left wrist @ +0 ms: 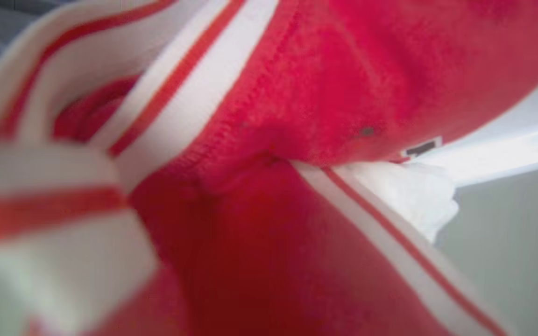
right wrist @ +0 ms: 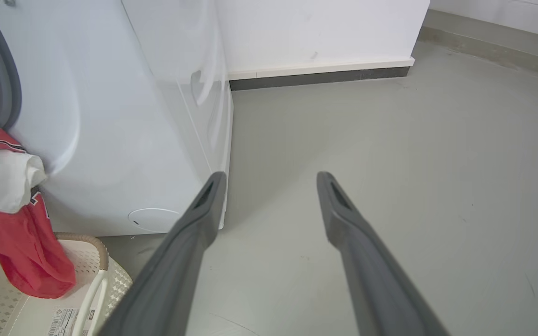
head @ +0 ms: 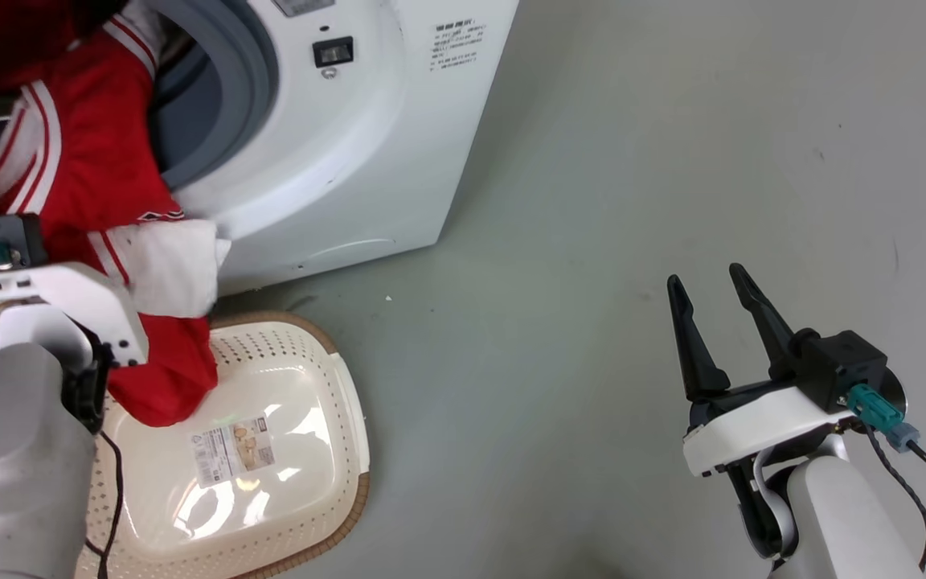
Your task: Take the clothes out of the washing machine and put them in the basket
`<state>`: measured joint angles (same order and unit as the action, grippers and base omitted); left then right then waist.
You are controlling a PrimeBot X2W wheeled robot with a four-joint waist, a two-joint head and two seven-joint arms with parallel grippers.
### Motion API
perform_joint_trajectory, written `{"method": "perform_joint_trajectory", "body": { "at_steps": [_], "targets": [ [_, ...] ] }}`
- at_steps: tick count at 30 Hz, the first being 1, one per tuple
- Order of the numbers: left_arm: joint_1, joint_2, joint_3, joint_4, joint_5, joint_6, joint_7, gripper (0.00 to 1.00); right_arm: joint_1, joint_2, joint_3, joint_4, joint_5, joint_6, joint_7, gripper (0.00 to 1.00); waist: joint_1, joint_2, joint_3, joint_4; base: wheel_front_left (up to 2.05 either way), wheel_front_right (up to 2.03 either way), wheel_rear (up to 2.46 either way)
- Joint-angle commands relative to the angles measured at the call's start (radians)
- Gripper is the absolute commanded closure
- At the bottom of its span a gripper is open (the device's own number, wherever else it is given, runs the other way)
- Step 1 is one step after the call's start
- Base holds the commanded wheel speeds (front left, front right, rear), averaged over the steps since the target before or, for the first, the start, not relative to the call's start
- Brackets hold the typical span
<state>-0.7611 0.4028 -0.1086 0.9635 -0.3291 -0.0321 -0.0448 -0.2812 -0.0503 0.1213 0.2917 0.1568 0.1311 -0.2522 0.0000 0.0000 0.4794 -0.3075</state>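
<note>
Head view: a red garment (head: 85, 161) hangs from the washing machine (head: 366, 145) porthole, and its lower end reaches into the basket (head: 350, 418). The left arm (head: 69, 297) is against the cloth. Its jaws are hidden, so I cannot tell their state. The right gripper (head: 706, 276) is wide open and empty.
Left wrist view: blurred red and white cloth, very close.
Right wrist view: the two fingers stand apart and hold nothing.

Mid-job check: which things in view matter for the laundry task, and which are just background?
Job: red garment, washing machine, basket.
Background: grey floor, dark skirting, and the open right gripper, idle.
</note>
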Motion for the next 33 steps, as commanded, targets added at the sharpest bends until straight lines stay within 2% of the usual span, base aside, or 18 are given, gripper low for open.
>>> {"method": "perform_joint_trajectory", "body": {
  "at_steps": [1,8,13,23,33],
  "targets": [
    [0.013,0.000,0.007,-0.006,-0.005,0.009,-0.024,1.00,0.003,0.000,-0.004,0.004,-0.005,-0.001,-0.005,0.00,0.0000,0.0000,-0.021,0.010,0.00,0.00,0.00],
    [0.106,-0.049,0.003,-0.036,-0.014,0.031,-0.149,1.00,0.033,0.000,-0.023,0.000,-0.041,-0.001,0.012,0.00,0.0000,0.0000,-0.113,0.055,0.00,0.00,0.00],
    [0.189,-0.088,-0.008,-0.119,-0.002,0.053,-0.204,1.00,0.075,0.000,-0.043,-0.026,-0.070,-0.001,0.044,0.00,0.0000,0.0000,-0.193,0.101,0.00,0.00,0.00],
    [0.404,-0.138,-0.018,-0.348,-0.007,0.094,-0.218,1.00,0.151,0.000,-0.056,-0.087,-0.101,-0.001,0.108,0.00,0.0000,0.0000,-0.300,0.157,0.00,0.00,0.00],
    [0.626,-0.194,-0.037,-0.496,-0.045,0.138,-0.150,1.00,0.187,0.000,-0.050,-0.137,-0.098,-0.001,0.145,0.00,0.0000,0.0000,-0.322,0.180,0.00,0.00,0.00]
  ]
}}
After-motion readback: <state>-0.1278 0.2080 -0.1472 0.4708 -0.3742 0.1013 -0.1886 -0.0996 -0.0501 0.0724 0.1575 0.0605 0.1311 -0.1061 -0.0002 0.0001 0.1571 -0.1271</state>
